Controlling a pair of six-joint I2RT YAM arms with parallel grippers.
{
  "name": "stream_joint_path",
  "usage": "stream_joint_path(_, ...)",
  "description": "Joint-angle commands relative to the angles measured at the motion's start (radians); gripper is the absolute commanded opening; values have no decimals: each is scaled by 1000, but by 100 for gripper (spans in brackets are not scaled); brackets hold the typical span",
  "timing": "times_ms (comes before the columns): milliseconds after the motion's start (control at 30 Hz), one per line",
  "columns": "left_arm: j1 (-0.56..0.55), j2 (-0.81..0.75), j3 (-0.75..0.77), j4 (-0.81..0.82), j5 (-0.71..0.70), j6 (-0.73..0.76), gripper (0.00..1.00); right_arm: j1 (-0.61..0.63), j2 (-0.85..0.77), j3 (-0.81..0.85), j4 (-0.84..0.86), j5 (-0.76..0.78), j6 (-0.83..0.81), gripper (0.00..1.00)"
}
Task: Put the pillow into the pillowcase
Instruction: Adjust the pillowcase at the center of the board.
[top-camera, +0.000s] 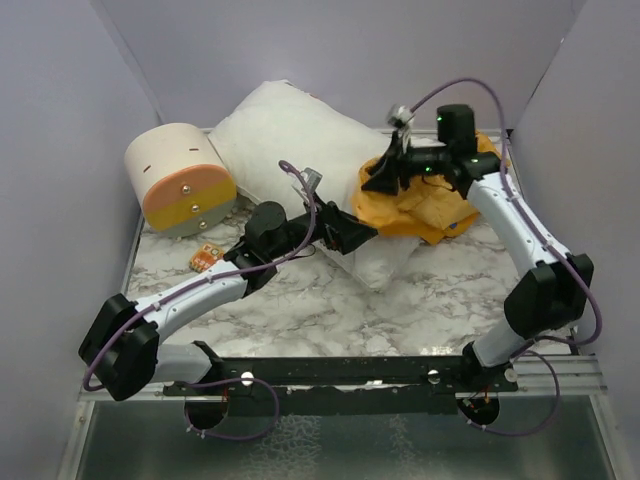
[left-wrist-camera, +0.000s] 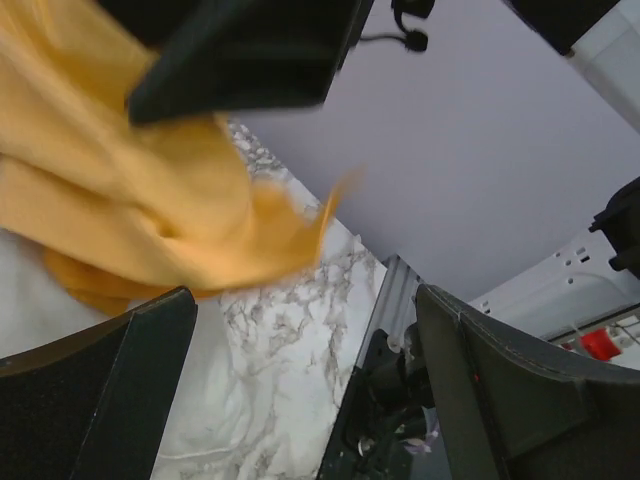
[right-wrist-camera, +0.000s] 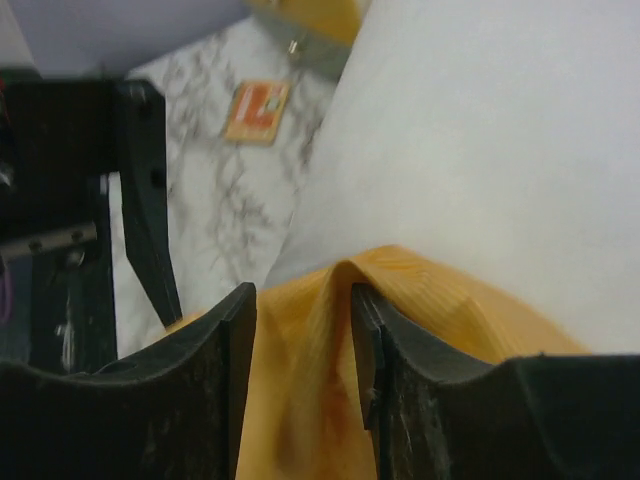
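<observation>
One orange card (right-wrist-camera: 258, 110) lies near the pillow (right-wrist-camera: 480, 150), print blurred.

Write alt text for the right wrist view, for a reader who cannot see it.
The right gripper holds its two dark fingers slightly apart around a raised fold of the orange-yellow pillowcase. The white pillow fills the upper right behind it; on the marbled table to the upper left lies a small orange-and-red card.

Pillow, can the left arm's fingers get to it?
Probably yes. The left fingers are open and right next to the pillow, with nothing between them. The orange pillowcase lies bunched further right.
</observation>
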Motion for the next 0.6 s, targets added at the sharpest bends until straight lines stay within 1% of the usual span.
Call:
stream_joint_path(0,-6,-52,-87,42,-86,-180,94,60,0,-80,-356,-69,-361,50)
stream_joint_path(67,-8,-98,-133,-7,-134,-179,94,32,-75,-149,-307,-37,-359,65)
stream_joint_path(133,-6,-146,-188,-27,-181,-186,94,-14,-164,-238,-210,-75,-319,81)
stream_joint_path(200,-7,-206,-247,-30,-220,-220,94,-78,-244,-321,-126,-136,-280,91)
stream_joint_path(300,-9,-267,-303,-31,-252,-290,93,-179,-302,-397,-67,-224,-236,92)
stream_joint_path(400,-24,-325,-323,-66,-298,-320,92,-245,-319,-424,-65,-265,-227,92)
stream_joint_path(500,-57,-343,-282,-149,-346,-285,92,-306,-314,-435,-37,-245,-165,93)
stream_joint_path(567,-97,-315,-227,-198,-369,-252,92,-359,-311,-451,23,-174,-82,93)
